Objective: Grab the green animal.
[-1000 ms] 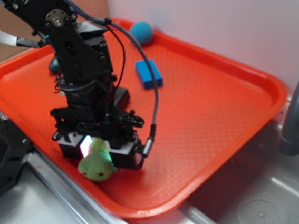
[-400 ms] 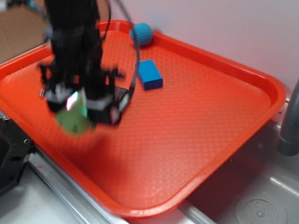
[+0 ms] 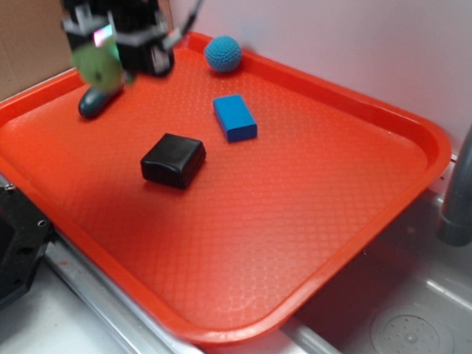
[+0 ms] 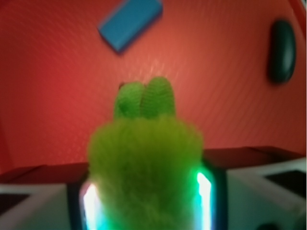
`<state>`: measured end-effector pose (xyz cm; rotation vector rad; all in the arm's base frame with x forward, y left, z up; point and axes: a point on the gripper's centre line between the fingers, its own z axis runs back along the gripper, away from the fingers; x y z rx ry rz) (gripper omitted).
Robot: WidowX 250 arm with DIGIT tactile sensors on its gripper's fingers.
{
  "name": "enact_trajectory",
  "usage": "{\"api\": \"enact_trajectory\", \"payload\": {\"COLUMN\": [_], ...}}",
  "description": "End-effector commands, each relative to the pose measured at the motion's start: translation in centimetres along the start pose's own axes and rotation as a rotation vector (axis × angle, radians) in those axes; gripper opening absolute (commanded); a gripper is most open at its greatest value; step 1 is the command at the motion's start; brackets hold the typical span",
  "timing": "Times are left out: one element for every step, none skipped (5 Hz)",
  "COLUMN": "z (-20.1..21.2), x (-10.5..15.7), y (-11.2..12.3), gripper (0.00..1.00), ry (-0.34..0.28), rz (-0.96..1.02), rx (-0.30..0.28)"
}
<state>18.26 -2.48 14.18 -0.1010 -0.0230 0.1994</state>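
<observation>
Red tray (image 3: 368, 198) beside a sink; gripper (image 3: 107, 43) is up over its far-left corner, fingers clamped on the green animal (image 3: 96, 65). Toy hangs between the jaws, clear of tray, above dark oblong thing (image 3: 92, 103). Grab looks done.

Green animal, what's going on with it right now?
The claw is shut on the green animal and holds it in the air over the far left corner of the red tray. The black block, blue block, blue ball and dark teal object lie on the tray.
</observation>
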Motion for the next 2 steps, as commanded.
{"api": "enact_trajectory", "payload": {"z": [7.60,7.68], "x": [2.12,2.81], "y": [3.10,3.63], "gripper": [0.00,0.00], "ry": [-0.121,-0.083], "rz": [-0.072,-0.064], "rx": [-0.117,-0.149]}}
